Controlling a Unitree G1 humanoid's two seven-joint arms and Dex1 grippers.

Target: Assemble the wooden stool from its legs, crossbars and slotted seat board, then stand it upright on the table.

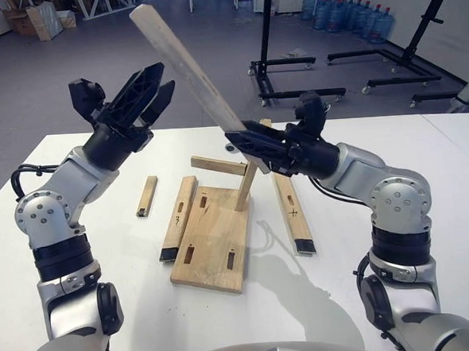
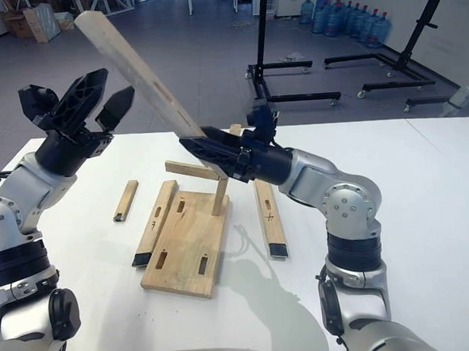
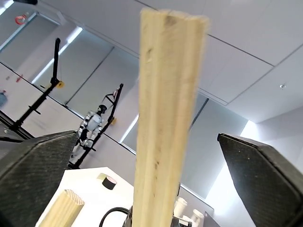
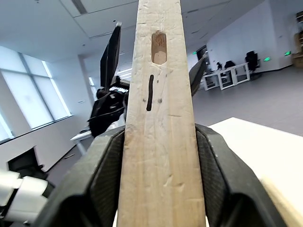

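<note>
My right gripper [image 1: 246, 136] is shut on the lower end of a long wooden leg [image 1: 181, 63]. The leg slants up and to the left above the table, and its slot [image 4: 159, 48] shows in the right wrist view. My left gripper [image 1: 163, 78] is open in the air just left of that leg, apart from it. Its fingers [image 3: 35, 175] flank the leg [image 3: 165, 118] in the left wrist view. The slotted seat board [image 1: 211, 244] lies flat on the table. Another leg [image 1: 247, 184] carrying a crossbar [image 1: 218, 165] stands tilted at the board's far edge.
A leg with a black tip [image 1: 180, 218] lies along the board's left side. Another leg [image 1: 292, 213] lies to its right. A short crossbar [image 1: 146, 195] lies farther left. Bare white table [image 1: 450, 178] extends to the right. Black wheeled stands [image 1: 291, 64] are on the floor behind.
</note>
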